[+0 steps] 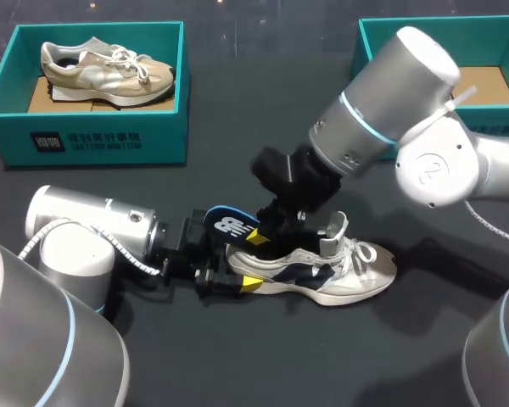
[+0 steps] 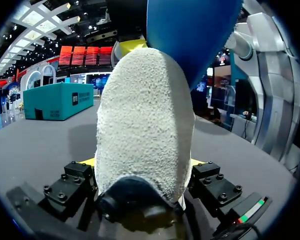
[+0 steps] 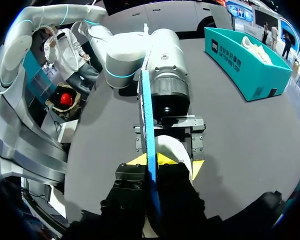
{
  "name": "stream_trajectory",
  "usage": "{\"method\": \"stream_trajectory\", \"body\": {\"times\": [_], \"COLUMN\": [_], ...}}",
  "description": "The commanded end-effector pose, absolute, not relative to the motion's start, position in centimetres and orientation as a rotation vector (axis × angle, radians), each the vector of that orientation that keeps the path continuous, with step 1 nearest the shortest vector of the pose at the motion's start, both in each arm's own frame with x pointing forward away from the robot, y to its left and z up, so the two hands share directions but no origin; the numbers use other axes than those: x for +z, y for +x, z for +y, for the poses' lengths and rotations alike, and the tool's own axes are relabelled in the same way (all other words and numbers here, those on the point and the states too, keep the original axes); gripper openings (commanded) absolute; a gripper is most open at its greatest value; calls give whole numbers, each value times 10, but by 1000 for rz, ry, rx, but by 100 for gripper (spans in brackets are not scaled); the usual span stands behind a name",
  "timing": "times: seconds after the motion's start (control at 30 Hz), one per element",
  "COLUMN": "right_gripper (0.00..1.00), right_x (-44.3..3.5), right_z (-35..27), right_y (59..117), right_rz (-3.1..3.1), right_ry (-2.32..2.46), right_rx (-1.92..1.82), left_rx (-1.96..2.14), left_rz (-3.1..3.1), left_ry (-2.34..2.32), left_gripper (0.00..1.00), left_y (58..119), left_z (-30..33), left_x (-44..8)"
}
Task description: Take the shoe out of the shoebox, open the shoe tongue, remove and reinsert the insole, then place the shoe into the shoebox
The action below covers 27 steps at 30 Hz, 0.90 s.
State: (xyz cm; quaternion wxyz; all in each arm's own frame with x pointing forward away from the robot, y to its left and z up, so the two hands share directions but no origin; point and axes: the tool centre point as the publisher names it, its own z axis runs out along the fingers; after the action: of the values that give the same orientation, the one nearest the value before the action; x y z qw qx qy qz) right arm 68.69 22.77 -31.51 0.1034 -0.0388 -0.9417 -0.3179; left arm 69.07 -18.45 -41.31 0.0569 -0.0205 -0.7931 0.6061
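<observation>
You are working the insole step, as I judge it; the white and navy shoe (image 1: 339,273) is standing on its sole on the counter (image 1: 237,127), toe toward your right side, well apart from both teal boxes. Your left tool (image 1: 229,278) is pinching the shoe's heel from both sides, the fuzzy heel back filling the space between its fingers in the left wrist view. Your right tool (image 1: 267,231) is pinching the blue insole (image 1: 232,224) edge-on near its heel end; that end is rising up and back over the heel collar, while the front part is hidden inside the shoe, so I cannot tell how deep it is sitting. To do this well, be gripping the heel firmly so the shoe is not sliding or tipping; be moving the insole along the shoe's length, not sideways, so it is not buckling against the raised tongue (image 1: 335,227) or snagging the laces (image 1: 360,253). The shoebox (image 1: 375,47) at your right is showing only cardboard where visible; the other shoebox (image 1: 93,140) is holding a beige shoe (image 1: 106,69).
</observation>
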Motion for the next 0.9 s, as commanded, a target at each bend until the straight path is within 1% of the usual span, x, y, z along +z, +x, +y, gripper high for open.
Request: {"method": "stream_trajectory", "body": {"times": [0.03,0.5,0.63,0.83,0.9], "right_gripper": [0,0,0,0,0], "right_x": [-289,-289,-254,-194,-194], "right_z": [239,239,240,218,218], "right_y": [678,678,671,665,665], "right_rz": [-2816,-2816,-2822,-2663,-2663], "right_ry": [-49,-49,-56,10,10], "right_rx": [-973,-973,-1141,-1443,-1443], "left_rx": [1834,1834,1834,1834,1834], "left_rz": [-2407,-2407,-2407,-2407,-2407], "left_ry": [-64,-64,-64,-64,-64], "left_gripper": [0,0,0,0,0], "left_y": [691,691,691,691,691], "left_z": [-185,-185,-185,-185,-185], "left_x": [-414,-414,-414,-414,-414]}}
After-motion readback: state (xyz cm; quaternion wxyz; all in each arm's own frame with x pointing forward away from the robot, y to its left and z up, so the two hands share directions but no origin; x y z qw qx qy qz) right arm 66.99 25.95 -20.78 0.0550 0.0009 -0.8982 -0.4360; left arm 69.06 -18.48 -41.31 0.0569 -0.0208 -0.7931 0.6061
